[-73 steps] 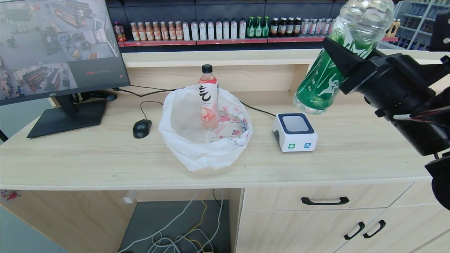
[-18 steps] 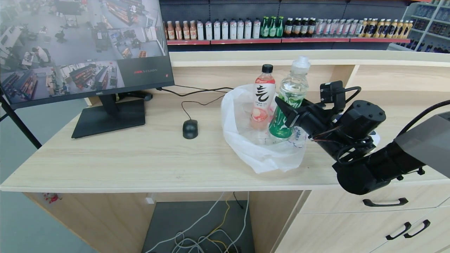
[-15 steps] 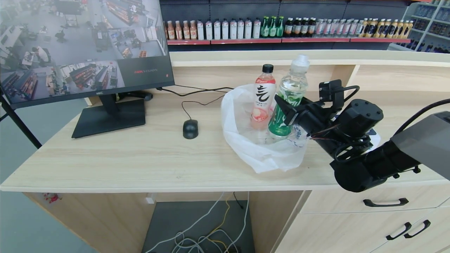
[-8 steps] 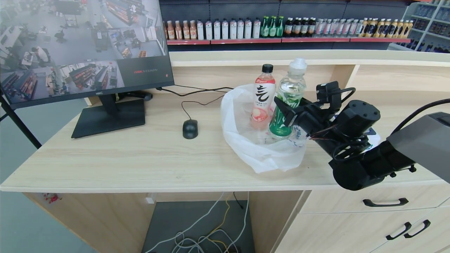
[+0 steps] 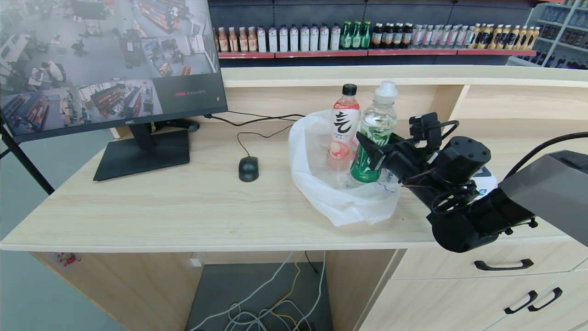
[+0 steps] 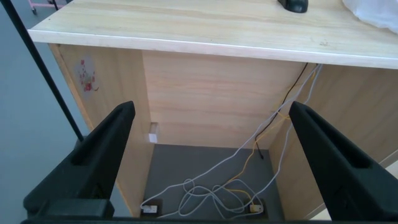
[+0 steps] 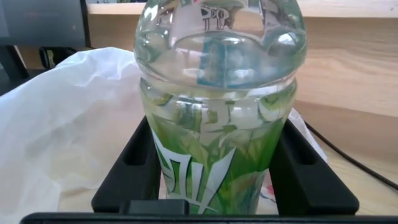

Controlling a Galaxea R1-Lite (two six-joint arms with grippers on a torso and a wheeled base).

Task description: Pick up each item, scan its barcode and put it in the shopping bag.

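Note:
A clear bottle with a green label [image 5: 373, 138] stands upright inside the white shopping bag [image 5: 321, 188] on the counter, right beside a pink-labelled bottle with a black cap [image 5: 343, 128]. My right gripper [image 5: 374, 154] is shut on the green bottle [image 7: 219, 137], its fingers [image 7: 134, 168] against both sides of the label. The bag's white plastic [image 7: 68, 124] lies behind it. The white scanner [image 5: 487, 181] is mostly hidden behind my right arm. My left gripper [image 6: 211, 155] hangs open in front of the counter, below its top, with nothing between its fingers.
A monitor [image 5: 105, 59] stands at the counter's left, and a black mouse [image 5: 248, 168] lies between it and the bag. Cables [image 6: 249, 174] hang under the counter. Drawers with black handles [image 5: 503, 265] are at the lower right. A shelf of bottles [image 5: 367, 37] lines the back wall.
Since 4.9 s ago the camera has shifted and the green bottle has come from high above the scanner into the bag. Over the last second it has sunk slightly lower.

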